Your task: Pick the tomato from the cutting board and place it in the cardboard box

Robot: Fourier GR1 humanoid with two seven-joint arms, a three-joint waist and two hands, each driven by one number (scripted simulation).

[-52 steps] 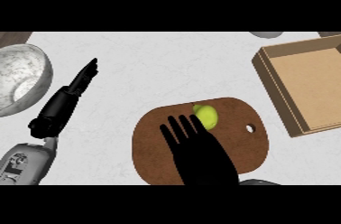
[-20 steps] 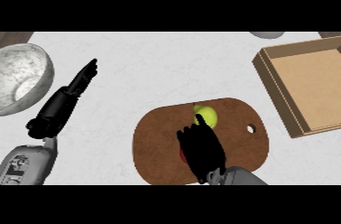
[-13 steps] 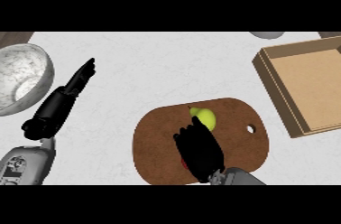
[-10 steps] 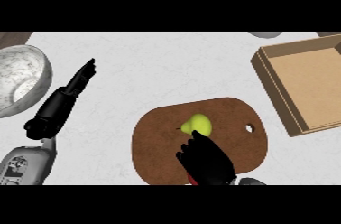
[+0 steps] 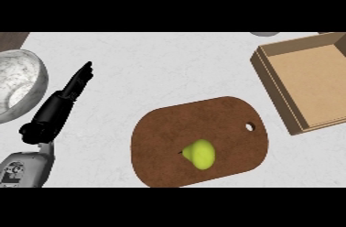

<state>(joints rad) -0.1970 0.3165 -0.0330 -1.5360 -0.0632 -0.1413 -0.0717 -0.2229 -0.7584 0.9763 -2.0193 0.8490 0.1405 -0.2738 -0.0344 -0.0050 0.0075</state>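
A yellow-green, pear-shaped fruit (image 5: 200, 154) lies on the brown cutting board (image 5: 169, 134) near its lower middle; no red tomato shows. The open cardboard box (image 5: 312, 79) stands at the right edge of the counter, nothing visible inside it. My left hand (image 5: 62, 102) rests at the left with its fingers straight, pointing up and away, holding nothing. My right hand does not show in the head view.
A grey marbled bowl (image 5: 15, 86) sits at the far left, close to my left hand. A small grey object (image 5: 266, 33) peeks in at the top edge. The cutting board has a hanging hole (image 5: 250, 127) near its right end.
My right hand, which lay over the fruit on the board, has drawn back out of view at the bottom. The fruit has shifted toward the board's lower middle. The left hand has not moved.
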